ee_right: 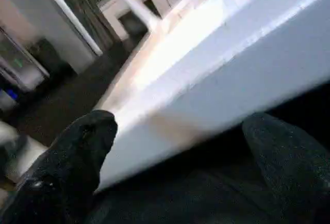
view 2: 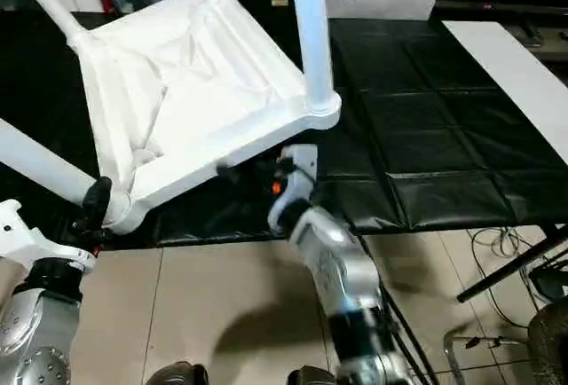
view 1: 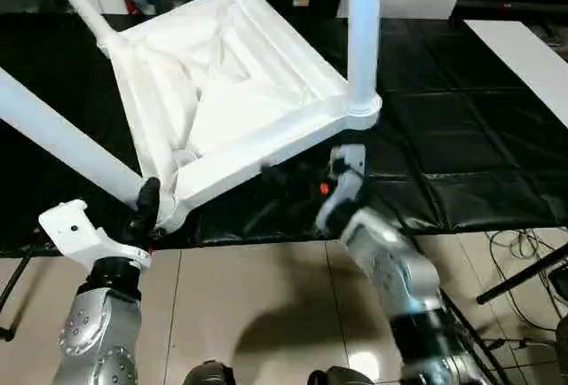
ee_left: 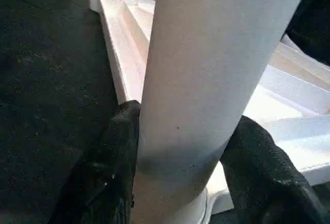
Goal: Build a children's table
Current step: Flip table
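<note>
Left eye view: white tabletop (view 1: 231, 92) upside down on black mat (view 1: 461, 137), near edge tilted up, legs fitted in corner sockets. Left claw (ee_left: 180, 157) clamped round near-left leg (view 1: 62, 141) just above socket. Right claw (ee_right: 175, 146) spread apart, fingers (ee_right: 77, 152) below tabletop's near edge, not gripping. Near-right leg (view 1: 364, 30) upright. Tiled floor (view 1: 266, 305) in fgnd.

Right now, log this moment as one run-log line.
left gripper: shut on leg near corner socket | right gripper: open, at table top edge | table top: tilted, underside up
</note>
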